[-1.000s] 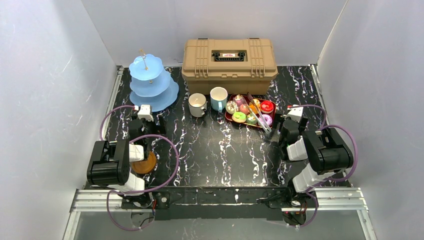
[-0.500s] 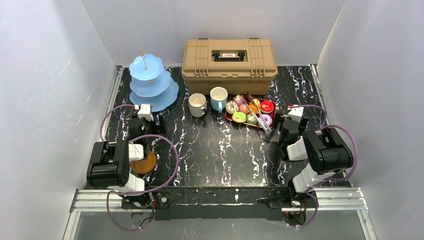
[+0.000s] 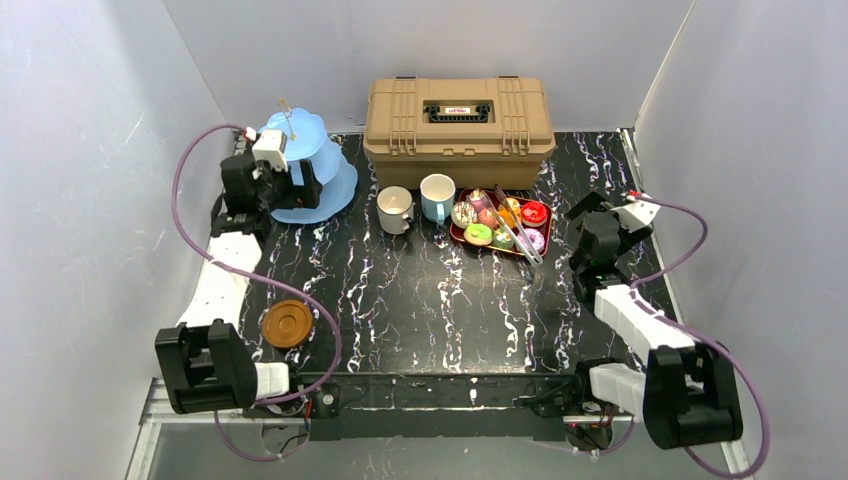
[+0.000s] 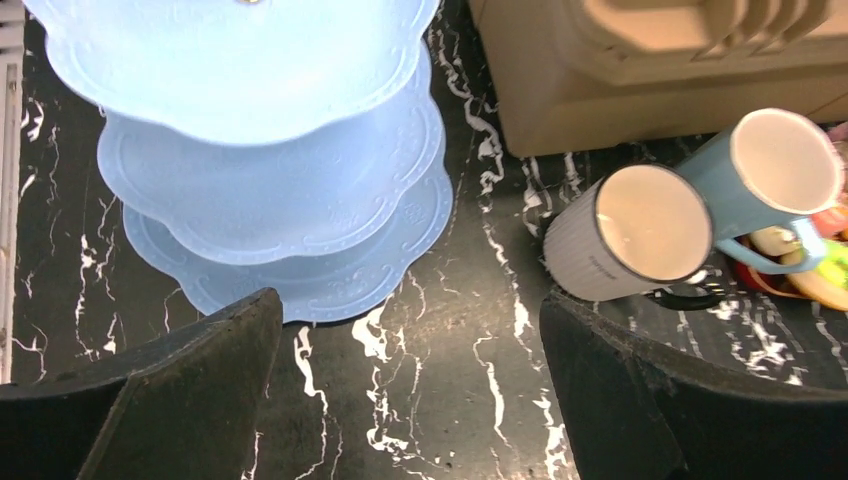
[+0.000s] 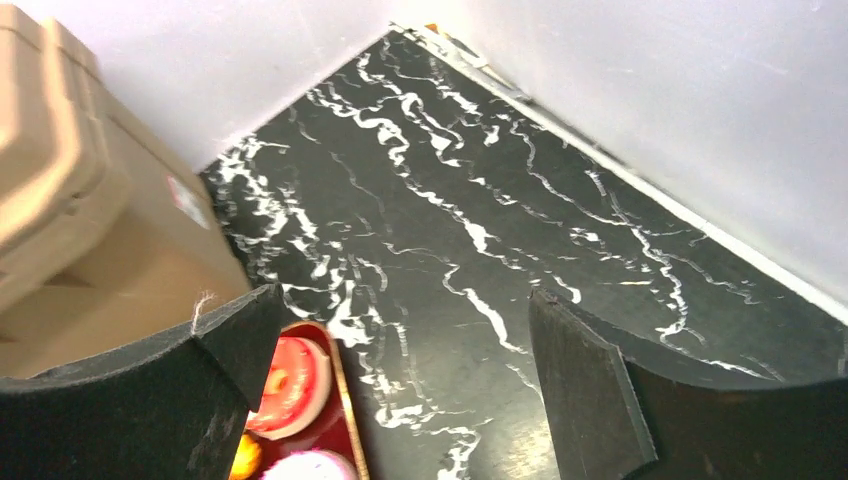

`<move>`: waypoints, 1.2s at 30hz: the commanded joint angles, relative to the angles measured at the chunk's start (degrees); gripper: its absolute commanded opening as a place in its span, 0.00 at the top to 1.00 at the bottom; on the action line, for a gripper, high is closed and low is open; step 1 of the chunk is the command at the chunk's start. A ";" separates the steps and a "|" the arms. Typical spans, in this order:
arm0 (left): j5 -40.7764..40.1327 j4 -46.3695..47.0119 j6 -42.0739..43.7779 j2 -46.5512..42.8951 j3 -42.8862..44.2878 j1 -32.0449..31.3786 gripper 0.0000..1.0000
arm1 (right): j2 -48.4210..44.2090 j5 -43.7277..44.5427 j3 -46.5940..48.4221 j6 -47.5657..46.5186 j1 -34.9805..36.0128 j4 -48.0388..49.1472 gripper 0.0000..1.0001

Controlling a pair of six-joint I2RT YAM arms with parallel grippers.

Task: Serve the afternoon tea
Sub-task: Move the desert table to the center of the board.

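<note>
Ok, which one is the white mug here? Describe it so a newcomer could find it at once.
Start at the tan toolbox at the back of the table. Two mugs stand side by side just in front of its left half. The white mug is the left one, ribbed and off-white, nearer the cake stand; its neighbour, the light-blue mug, is smooth and blue.

Top external: looks down from high at the near side over the whole table (image 3: pixel 430 290). Left wrist: hangs close over cake stand (image 4: pixel 270 180) and white mug (image 4: pixel 640 225), facing down. Right wrist: faces the far right corner, low and near; sees the toolbox's right end, left wrist its left end.
</note>
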 commanded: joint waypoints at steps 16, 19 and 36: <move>-15.83 -23.71 -4.98 16.73 39.48 -6.41 0.01 | -1.31 -20.97 21.66 -0.17 6.45 -31.93 0.00; -19.66 -23.30 -5.10 21.81 44.58 -6.87 0.01 | 0.76 -20.61 25.94 -2.84 10.42 -35.85 0.00; -24.94 -12.65 -3.43 28.98 48.95 -7.08 0.32 | -1.60 -19.82 29.98 -5.99 18.64 -44.63 0.00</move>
